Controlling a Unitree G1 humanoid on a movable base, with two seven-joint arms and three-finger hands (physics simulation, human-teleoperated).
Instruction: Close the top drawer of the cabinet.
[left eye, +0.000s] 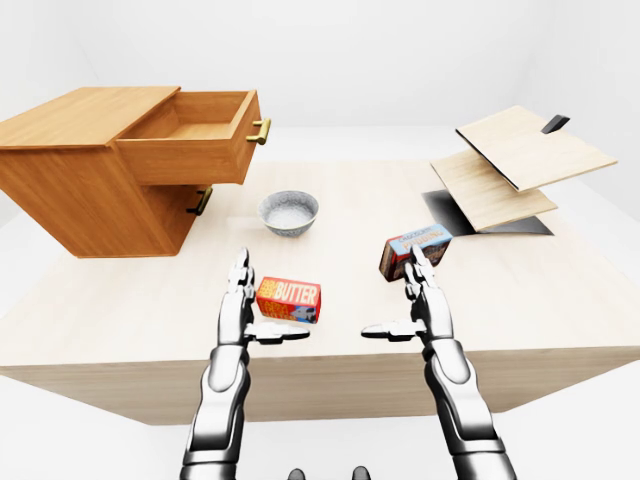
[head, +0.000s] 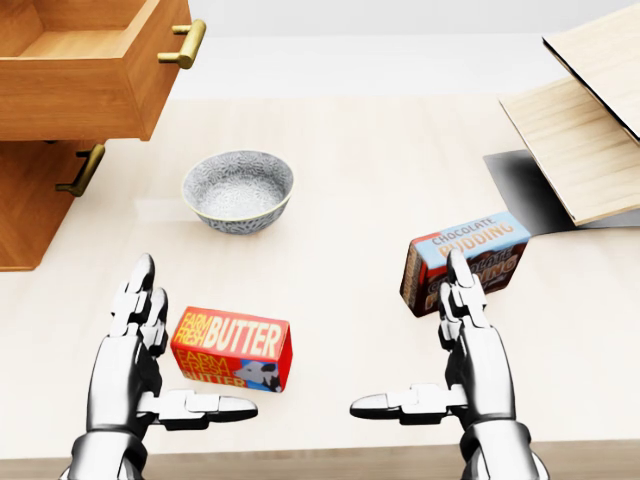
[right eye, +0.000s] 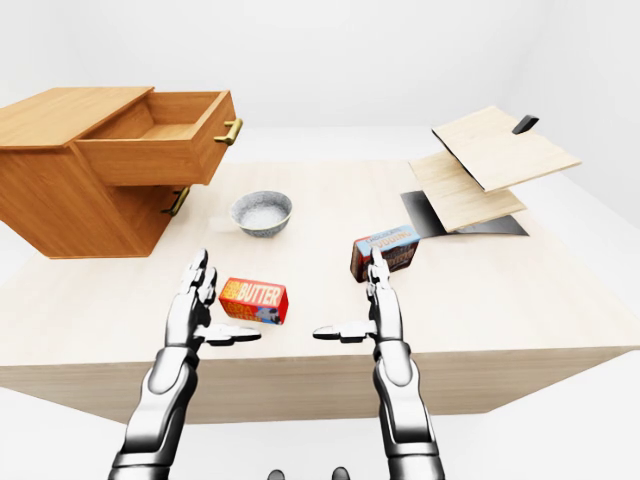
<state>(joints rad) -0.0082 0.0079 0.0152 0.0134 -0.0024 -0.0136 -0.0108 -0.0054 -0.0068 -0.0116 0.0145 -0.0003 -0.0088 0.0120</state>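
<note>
Both hands, left hand (head: 135, 345) and right hand (head: 465, 345), are hovering spread apart, empty; we're judging the top drawer (left eye: 190, 140) rigid, sliding: push its front beside the brass handle (left eye: 260, 131).

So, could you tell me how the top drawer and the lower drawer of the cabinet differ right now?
The top drawer is pulled far out, its empty inside showing; the lower drawer sits pushed in, nearly flush. The top drawer's brass handle juts clear, while the lower handle sits in shadow under it. Both are the same orange-brown wood.

top drawer (left eye: 190, 138): pulled open, empty | wooden cabinet (left eye: 80, 170): table's left
</note>
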